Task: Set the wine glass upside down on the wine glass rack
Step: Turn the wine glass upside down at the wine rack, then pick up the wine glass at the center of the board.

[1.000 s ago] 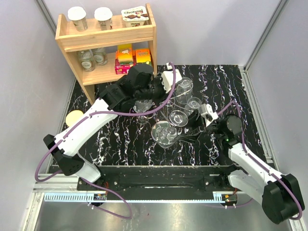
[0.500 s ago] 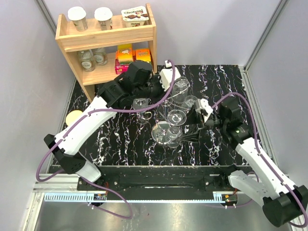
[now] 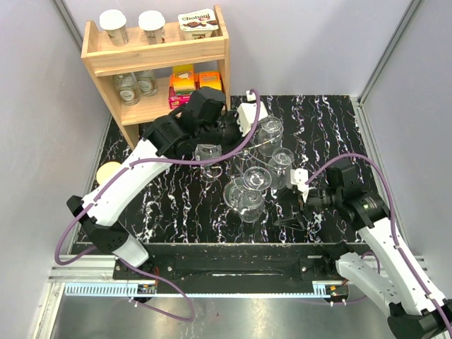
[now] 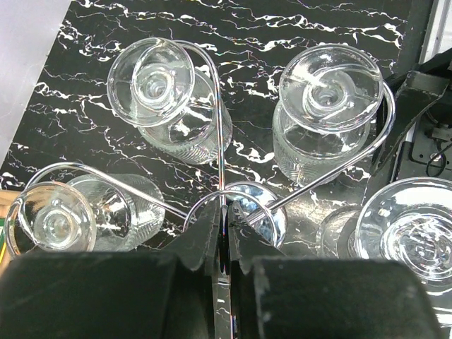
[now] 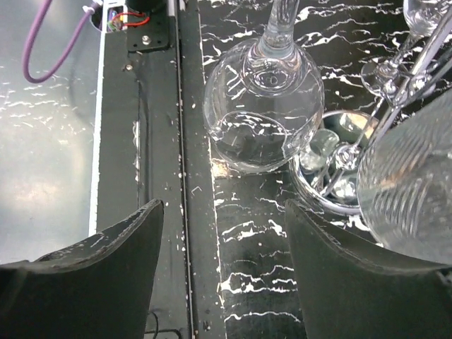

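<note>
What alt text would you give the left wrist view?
Four upside-down wine glasses, feet uppermost, ring a silver wire rack seen from straight above on a black marbled table. The left gripper, shut, fills the bottom centre where the rack's curled wires meet.

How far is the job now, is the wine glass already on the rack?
Mostly done: the wine glass hangs bowl-down on the wine glass rack, and the open right gripper is apart from it. In hand: the left gripper is shut on the rack's centre wire. Remaining: release the rack.
</note>
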Action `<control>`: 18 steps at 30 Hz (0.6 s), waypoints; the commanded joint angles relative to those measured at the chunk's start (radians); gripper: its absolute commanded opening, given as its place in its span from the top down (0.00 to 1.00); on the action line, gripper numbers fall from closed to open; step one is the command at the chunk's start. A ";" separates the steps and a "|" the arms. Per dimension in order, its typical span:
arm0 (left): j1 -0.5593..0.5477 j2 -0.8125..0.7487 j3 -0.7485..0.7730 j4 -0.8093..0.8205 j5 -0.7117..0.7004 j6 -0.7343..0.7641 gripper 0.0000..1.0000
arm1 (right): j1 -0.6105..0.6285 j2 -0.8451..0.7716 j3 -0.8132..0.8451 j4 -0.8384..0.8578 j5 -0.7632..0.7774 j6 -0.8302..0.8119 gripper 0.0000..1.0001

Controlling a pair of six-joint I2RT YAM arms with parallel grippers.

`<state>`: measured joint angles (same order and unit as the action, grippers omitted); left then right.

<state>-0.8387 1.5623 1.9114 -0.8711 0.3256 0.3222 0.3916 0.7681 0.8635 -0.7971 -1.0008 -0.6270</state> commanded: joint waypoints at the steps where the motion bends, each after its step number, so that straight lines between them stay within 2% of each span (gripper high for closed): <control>1: -0.005 -0.019 0.087 0.076 0.043 0.032 1.00 | -0.003 -0.032 0.035 -0.090 0.099 -0.036 0.25; 4: 0.000 -0.004 0.106 0.076 0.033 0.037 0.98 | -0.003 -0.036 0.037 -0.096 0.122 -0.010 0.25; 11: 0.021 0.035 0.162 0.075 0.027 0.034 0.71 | -0.003 -0.041 0.058 -0.111 0.166 0.004 0.25; 18: 0.038 0.036 0.189 0.075 0.044 0.031 0.52 | -0.003 -0.039 0.077 -0.140 0.215 0.012 0.25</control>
<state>-0.8127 1.6077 2.0563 -0.8417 0.3386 0.3508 0.3916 0.7341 0.8967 -0.9195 -0.8238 -0.6304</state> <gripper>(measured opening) 0.437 0.750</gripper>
